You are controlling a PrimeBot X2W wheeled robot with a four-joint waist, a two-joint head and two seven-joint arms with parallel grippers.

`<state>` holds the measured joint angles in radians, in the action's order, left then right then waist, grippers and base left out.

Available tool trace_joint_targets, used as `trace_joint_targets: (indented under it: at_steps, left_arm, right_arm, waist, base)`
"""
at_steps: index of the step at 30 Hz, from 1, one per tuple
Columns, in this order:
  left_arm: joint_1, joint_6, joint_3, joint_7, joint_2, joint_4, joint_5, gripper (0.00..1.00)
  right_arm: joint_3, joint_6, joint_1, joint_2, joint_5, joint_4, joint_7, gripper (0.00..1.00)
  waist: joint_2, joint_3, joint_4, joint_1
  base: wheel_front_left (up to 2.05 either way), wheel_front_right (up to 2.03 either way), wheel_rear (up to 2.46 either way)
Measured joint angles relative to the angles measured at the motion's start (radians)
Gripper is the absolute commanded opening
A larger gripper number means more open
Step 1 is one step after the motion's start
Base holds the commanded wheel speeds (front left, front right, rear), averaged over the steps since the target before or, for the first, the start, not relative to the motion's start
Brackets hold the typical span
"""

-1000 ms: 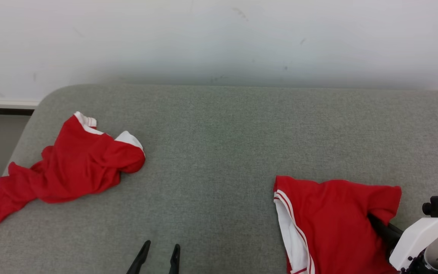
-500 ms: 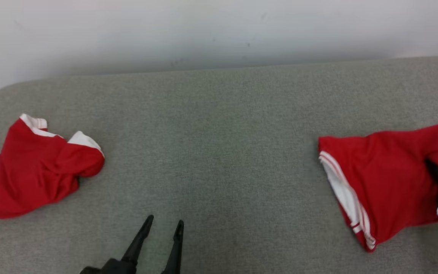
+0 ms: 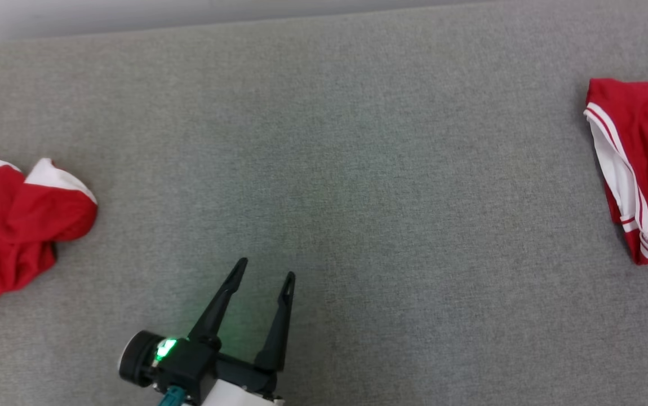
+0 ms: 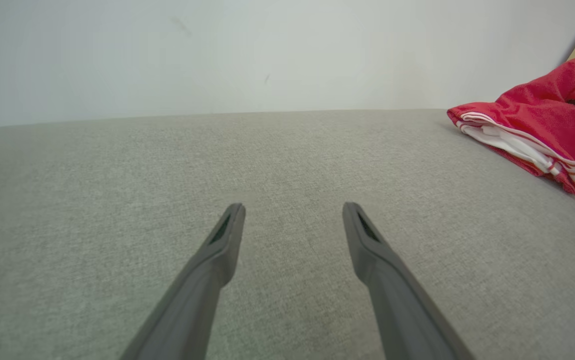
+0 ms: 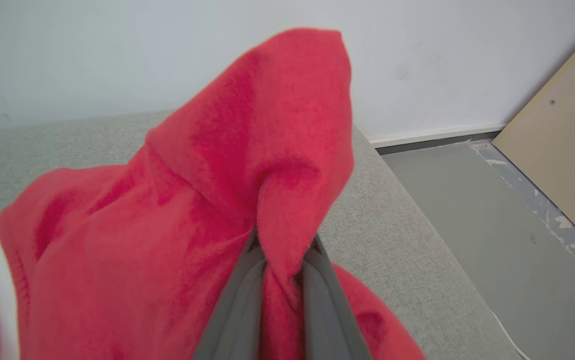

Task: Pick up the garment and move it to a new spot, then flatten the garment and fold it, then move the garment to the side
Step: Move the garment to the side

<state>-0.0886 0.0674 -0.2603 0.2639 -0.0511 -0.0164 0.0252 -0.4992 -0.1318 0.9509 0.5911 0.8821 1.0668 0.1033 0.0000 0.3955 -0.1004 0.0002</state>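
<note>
Red cloth of the garment (image 5: 167, 225) is pinched between the nearly closed fingers of your right pincer (image 5: 283, 242), and a fold stands up just above its tips. Compared with a second ago, the garment now lies further right of your left pincer (image 3: 266, 268), which is wide open and empty, though partly the head camera came closer. I judge you are carrying it aside.

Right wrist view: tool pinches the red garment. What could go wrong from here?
1. The right tool clamps only a narrow fold of the garment; it may slip out when pulled.
2. The garment lies close to the cushion edge, with floor beyond; it could slide off.
</note>
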Motion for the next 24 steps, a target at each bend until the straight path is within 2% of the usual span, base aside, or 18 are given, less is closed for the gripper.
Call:
trace_joint_targets:
  at_steps: [4,5,7,8,17,20,24]
  left_arm:
    - [-0.019,0.007,-0.009,0.0,-0.005,0.003,-0.008,1.0]
    - [-0.024,0.007,-0.01,0.0,-0.006,0.004,-0.008,1.0]
    - [-0.038,0.007,-0.008,0.0,-0.006,0.003,-0.008,1.0]
    - [-0.041,0.004,-0.006,0.0,-0.006,0.004,-0.008,1.0]
    - [-0.023,-0.024,0.016,0.0,-0.005,0.016,0.006,1.0]
    - [-0.003,-0.034,0.022,0.0,-0.003,0.025,0.023,1.0]
    - [0.03,-0.049,0.034,0.0,-0.001,0.041,0.042,1.0]
  right_arm:
    - [0.004,0.0,0.057,-0.039,-0.043,0.08,0.046,0.0]
    - [0.006,0.0,0.074,-0.041,-0.053,0.103,0.058,0.04]
    - [0.011,0.0,0.106,-0.037,-0.086,0.155,0.093,0.49]
    - [0.017,0.0,0.119,-0.036,-0.094,0.177,0.103,1.0]
    - [0.057,0.0,0.15,0.001,-0.251,0.217,0.158,1.0]
    - [0.101,0.0,0.13,0.008,-0.313,0.139,0.159,1.0]
    - [0.205,0.0,0.006,0.01,-0.424,-0.035,0.159,1.0]
  waist:
    - [0.0,0.029,-0.012,0.0]
    - [0.0001,0.035,-0.012,0.0]
    - [0.0,0.045,-0.011,0.0]
    - [0.0,0.048,-0.01,0.0001]
    - [0.0,-0.004,-0.01,-0.0001]
    - [0.0,-0.046,-0.013,-0.0001]
    - [0.0,-0.116,-0.013,-0.0001]
  base:
    - [0.0,0.0,0.0]
    - [0.0,0.0,0.0]
    - [0.0,0.0,0.0]
    - [0.0,0.0,0.0]
    - [0.0,0.0,0.0]
    - [0.0,0.0,0.0]
    - [0.0,0.0,0.0]
